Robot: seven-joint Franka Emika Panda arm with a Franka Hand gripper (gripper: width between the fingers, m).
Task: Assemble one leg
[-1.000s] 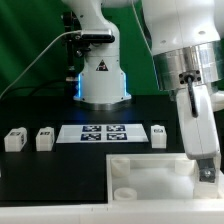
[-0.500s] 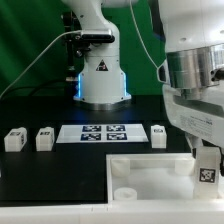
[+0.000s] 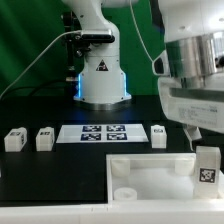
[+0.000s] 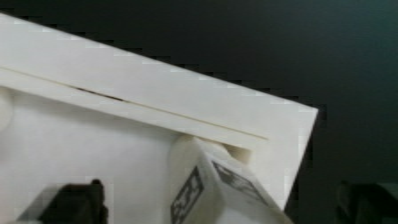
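Observation:
A leg, a small white block with a marker tag, stands upright at the right corner of the large white top. My gripper hangs just above it with the jaws apart and holds nothing. In the wrist view the leg shows between the two dark fingertips, with a gap on each side, over the top's corner. Three more legs lie on the black table: two at the exterior view's left and one right of the marker board.
The marker board lies flat behind the top. The arm's white base stands behind it, with cables at the exterior view's left. The top fills the front right of the table.
My gripper has let go of the leg and risen from it. The leg stays standing at the top's right corner.

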